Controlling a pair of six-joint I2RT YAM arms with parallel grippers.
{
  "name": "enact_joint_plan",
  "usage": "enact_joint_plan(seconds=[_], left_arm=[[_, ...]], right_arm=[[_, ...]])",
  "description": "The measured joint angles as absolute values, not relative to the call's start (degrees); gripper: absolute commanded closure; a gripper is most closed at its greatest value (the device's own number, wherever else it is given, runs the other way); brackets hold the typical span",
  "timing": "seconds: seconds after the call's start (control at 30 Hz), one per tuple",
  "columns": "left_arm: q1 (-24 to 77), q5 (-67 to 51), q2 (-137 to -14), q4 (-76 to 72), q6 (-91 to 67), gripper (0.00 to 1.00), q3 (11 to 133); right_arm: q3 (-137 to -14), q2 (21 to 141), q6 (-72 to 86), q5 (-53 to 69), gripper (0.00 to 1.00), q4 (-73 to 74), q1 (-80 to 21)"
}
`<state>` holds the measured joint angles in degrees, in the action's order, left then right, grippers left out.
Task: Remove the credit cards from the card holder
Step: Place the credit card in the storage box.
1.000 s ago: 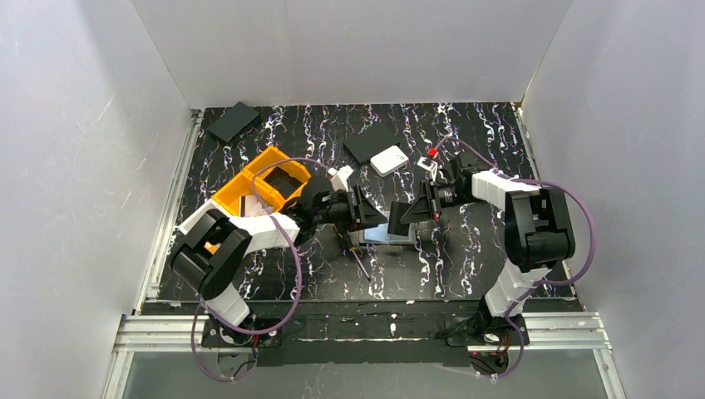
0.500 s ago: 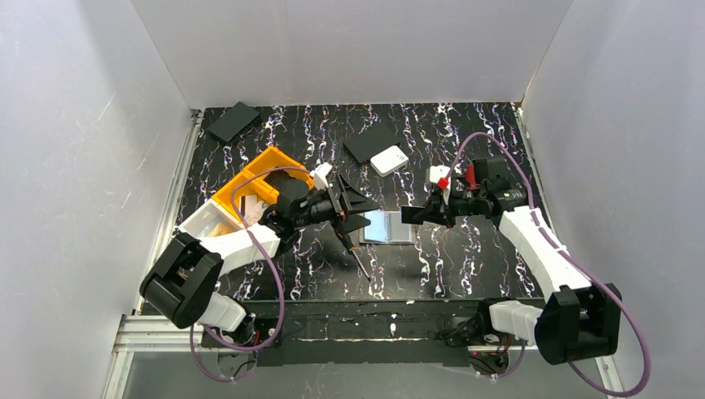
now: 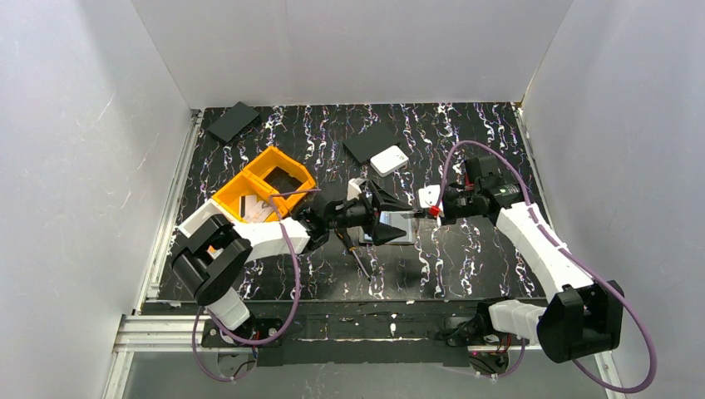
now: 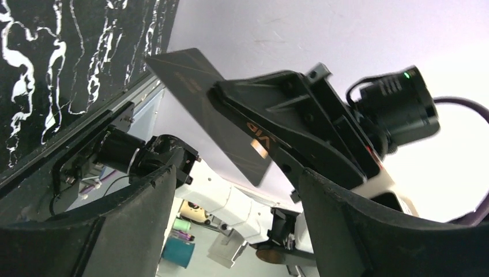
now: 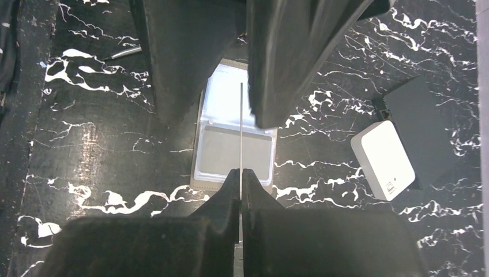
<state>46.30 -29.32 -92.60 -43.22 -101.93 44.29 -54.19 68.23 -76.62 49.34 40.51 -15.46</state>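
The right tool point(image 5: 240, 173) pinches a thin credit card point(image 5: 240, 127) (edge-on to its own camera) over the open card holder point(image 5: 230, 151) lying on the table point(image 5: 86, 144). The left tool point(image 3: 396, 218) is spread, flanking that card.

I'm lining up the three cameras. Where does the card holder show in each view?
Top external: card holder mid-table, just right of the screwdriver, partly covered.
Left wrist: not in view.
Right wrist: centre of the picture, lying open, pale inside up.
Shared landmark: the marbled black table, in all three views.
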Motion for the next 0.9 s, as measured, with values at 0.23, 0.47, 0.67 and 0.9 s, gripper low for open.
enact_joint_plan(seconds=[0.23,0.47,0.67,0.9], left_arm=[[47.07,-28.25,-94.78,-38.63,-105.6,0.55,45.5],[47.05,-28.03,-96.49,-38.0,-106.96,0.61,45.87],[47.05,-28.14,-97.86,-37.41,-107.66,0.88,47.0],[46.94,-28.56,-98.21,-36.25,-108.88,1.0,47.0]], right_arm=[[-54.19,66.11,-79.15,48.53,0.99,42.39,-15.53],[-54.17,65.69,-82.87,50.43,0.99,45.34,-16.03],[-53.56,64.53,-85.54,51.11,0.99,46.61,-17.02],[-52.56,64.18,-86.15,50.24,0.95,46.57,-18.02]])
